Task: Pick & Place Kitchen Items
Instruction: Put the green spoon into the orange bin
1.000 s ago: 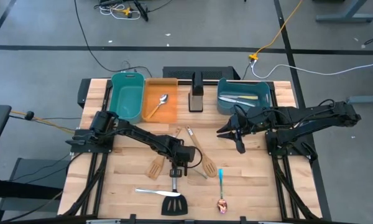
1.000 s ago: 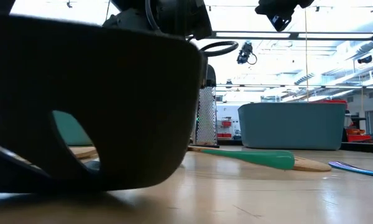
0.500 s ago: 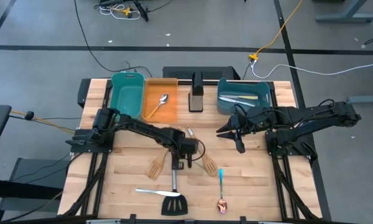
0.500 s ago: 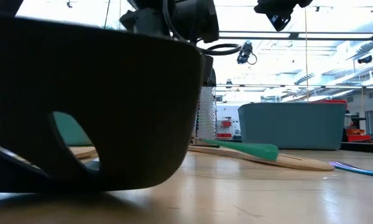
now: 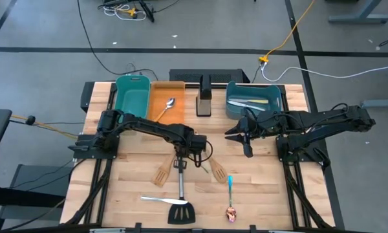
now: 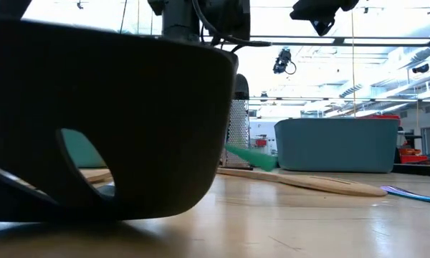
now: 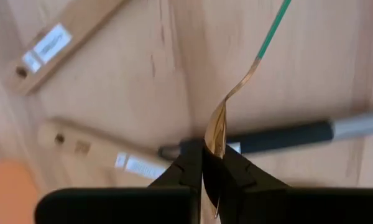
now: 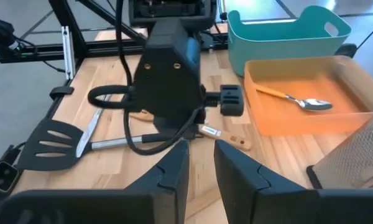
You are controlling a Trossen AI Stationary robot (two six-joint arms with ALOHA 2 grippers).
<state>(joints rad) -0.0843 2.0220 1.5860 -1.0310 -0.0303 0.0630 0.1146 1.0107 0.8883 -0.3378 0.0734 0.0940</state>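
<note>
1. The left hand (image 5: 198,154) hangs over the middle of the table (image 5: 271,200), its fingers pressed together on the gold bowl of a green-handled spoon (image 7: 236,93). Gripping by the bowl leaves the long handle free to point ahead, probably so it can be lowered into a bin handle first.
2. In the low view the green handle (image 6: 251,157) is clear of the table, so the spoon looks lifted, not dragged.
3. The orange bin (image 5: 174,118) already holds a silver spoon (image 5: 167,107), which makes it the likely home for this one.
4. The right hand (image 5: 244,141) waits in front of the blue bin (image 5: 279,103), fingers (image 8: 171,169) a little apart and holding nothing, well out of the way.
5. Loose on the table lie a black slotted turner (image 5: 181,208), a silver knife (image 5: 156,200), two wooden spatulas (image 5: 163,173) and a blue-handled spoon (image 5: 230,194).
</note>
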